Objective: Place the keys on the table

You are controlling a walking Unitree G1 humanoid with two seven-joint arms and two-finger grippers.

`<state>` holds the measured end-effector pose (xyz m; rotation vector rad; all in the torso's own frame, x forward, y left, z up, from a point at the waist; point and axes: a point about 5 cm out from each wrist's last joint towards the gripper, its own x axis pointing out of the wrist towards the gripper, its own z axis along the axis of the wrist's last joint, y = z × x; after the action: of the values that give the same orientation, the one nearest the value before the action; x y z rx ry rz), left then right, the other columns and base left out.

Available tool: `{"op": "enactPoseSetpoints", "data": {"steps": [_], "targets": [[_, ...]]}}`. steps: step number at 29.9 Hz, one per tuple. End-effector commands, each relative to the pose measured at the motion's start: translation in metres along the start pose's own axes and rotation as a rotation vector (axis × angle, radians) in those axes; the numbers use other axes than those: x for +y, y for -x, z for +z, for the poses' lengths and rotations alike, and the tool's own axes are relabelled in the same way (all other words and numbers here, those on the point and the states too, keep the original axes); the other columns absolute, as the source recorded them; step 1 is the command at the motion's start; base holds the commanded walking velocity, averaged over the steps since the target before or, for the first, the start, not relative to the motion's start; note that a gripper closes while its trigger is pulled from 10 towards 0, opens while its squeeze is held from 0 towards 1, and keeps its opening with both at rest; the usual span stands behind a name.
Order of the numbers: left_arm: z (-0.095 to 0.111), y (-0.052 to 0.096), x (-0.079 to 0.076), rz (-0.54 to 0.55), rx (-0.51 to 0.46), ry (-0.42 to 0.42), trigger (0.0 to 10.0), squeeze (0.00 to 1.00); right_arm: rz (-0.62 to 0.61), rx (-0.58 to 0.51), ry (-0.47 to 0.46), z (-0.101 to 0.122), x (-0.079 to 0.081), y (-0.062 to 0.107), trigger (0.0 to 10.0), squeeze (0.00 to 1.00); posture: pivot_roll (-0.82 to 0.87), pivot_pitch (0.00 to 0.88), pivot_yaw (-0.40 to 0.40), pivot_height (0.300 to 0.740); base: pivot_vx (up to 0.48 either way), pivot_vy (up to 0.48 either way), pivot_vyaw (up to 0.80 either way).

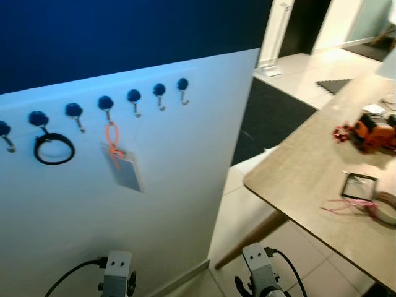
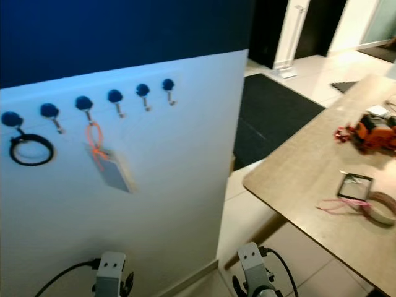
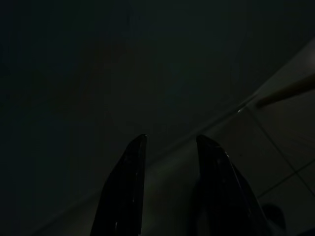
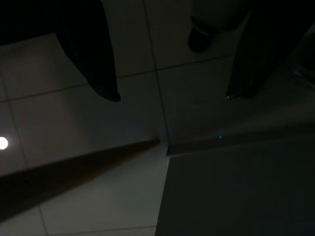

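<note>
An orange loop with a flat grey tag (image 1: pixel 122 167) hangs from one of several blue hooks (image 1: pixel 105 103) on the white wall panel; this looks like the key bundle. A black ring (image 1: pixel 54 149) hangs from a hook further left. The wooden table (image 1: pixel 297 167) stands to the right, well apart from the hooks. Both arms hang low, their wrists at the bottom edge: the left arm (image 1: pixel 117 272) and the right arm (image 1: pixel 260 272). My left gripper (image 3: pixel 172 138) is open over dark floor by the wall base. My right gripper (image 4: pixel 174 95) is open wide above the floor tiles, holding nothing.
On the table lie an orange and red toy (image 1: pixel 371 133), a black-framed square (image 1: pixel 359 185), a roll of tape (image 1: pixel 387 209) and pink string (image 1: pixel 346 205). A slanted table leg (image 1: pixel 253 238) reaches the tiled floor. A dark mat (image 1: pixel 278 114) and a doorway lie beyond.
</note>
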<state>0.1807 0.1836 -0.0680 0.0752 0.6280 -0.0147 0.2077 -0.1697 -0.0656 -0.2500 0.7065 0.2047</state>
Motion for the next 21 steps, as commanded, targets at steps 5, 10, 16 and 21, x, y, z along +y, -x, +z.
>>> {"op": "enactPoseSetpoints", "data": {"steps": [5, 10, 16, 21], "targets": [[-0.0019, 0.0008, 0.0019, 0.009, 0.012, 0.015, 10.0, 0.00, -0.002, 0.009, -0.006, -0.0011, 0.0005, 0.0001, 10.0, 0.00, 0.05, 0.062, -0.037, 0.740, 0.000, 0.000, 0.80], [-0.0012, 0.0007, 0.0020, 0.004, 0.007, 0.021, 10.0, 0.00, -0.001, 0.006, -0.007, -0.0002, 0.0011, -0.0003, 10.0, 0.00, 0.05, 0.066, -0.037, 0.740, 0.000, 0.000, 0.80], [-0.0005, 0.0004, 0.0018, -0.011, 0.007, 0.029, 10.0, 0.00, 0.004, 0.005, -0.008, 0.0000, 0.0024, -0.0004, 10.0, 0.00, 0.05, 0.071, -0.035, 0.740, 0.000, 0.000, 0.80], [-0.0003, 0.0004, 0.0016, -0.013, 0.007, 0.030, 10.0, 0.00, 0.004, 0.007, -0.008, -0.0010, 0.0026, 0.0000, 10.0, 0.00, 0.05, 0.077, -0.033, 0.740, 0.000, 0.000, 0.80]]}}
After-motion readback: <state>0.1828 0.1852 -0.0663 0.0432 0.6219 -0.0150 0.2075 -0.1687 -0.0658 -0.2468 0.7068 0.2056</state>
